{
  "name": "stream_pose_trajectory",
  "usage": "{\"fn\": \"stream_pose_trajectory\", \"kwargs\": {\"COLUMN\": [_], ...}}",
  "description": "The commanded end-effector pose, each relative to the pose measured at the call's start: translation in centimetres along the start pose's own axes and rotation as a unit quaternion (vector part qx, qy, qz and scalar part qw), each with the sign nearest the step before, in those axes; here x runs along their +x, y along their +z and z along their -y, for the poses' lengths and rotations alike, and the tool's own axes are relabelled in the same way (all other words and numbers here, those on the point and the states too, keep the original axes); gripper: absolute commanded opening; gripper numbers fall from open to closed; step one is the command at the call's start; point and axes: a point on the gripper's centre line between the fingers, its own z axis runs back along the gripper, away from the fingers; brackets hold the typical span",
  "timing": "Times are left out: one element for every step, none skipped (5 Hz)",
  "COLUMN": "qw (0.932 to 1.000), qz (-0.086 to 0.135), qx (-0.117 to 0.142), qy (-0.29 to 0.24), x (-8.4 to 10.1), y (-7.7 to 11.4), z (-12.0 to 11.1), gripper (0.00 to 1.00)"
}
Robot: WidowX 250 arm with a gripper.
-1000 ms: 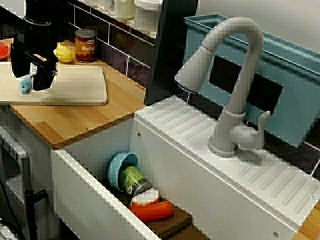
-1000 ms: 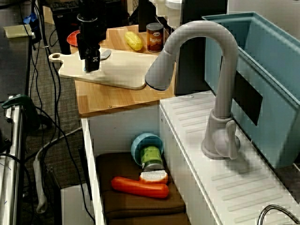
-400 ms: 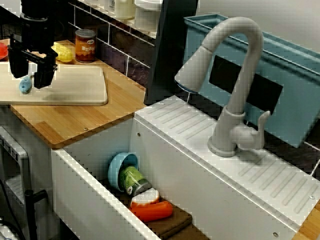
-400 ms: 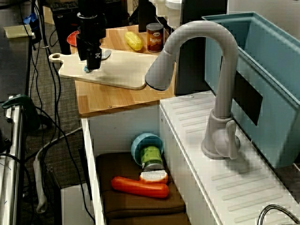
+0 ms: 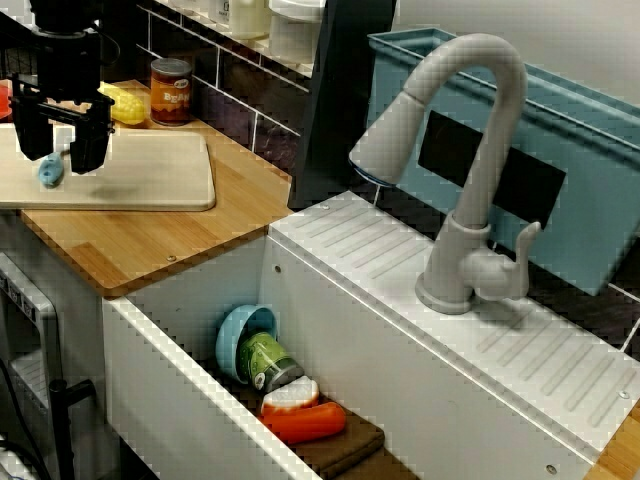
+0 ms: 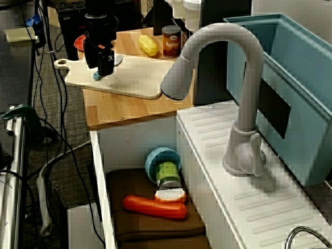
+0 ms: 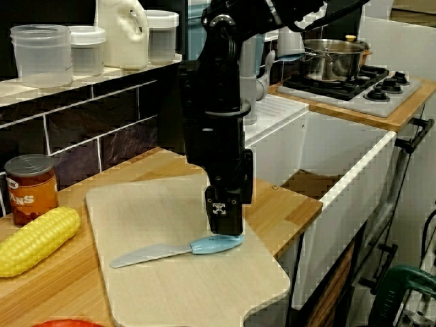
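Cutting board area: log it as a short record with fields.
gripper: open, hanging just above the knife handle; contact cannot be told
knife: blue handle, pale blade, lying flat on the cutting board
cutting board: pale, on the wooden counter
beside the board: corn cob and tin, toward the tiled wall
sink: blue bowl, green can, orange toy, on a brown cloth

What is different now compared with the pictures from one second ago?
The tool is still just above the blue-handled knife, jaws open as before; nothing was gripped. The knife lies unmoved on the cutting board; everything else is unchanged.
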Motion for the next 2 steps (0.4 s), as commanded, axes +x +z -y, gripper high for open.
{"fn": "stream_pose_trajectory", "kwargs": {"qw": [0.9980,0.9982], "qz": [0.022,0.023], "qx": [-0.025,-0.020], "qy": [0.052,0.053], "x": [0.88,0.90], "y": [0.93,0.83], "z": [-0.81,-0.65], "gripper": [1.00,1.00]}}
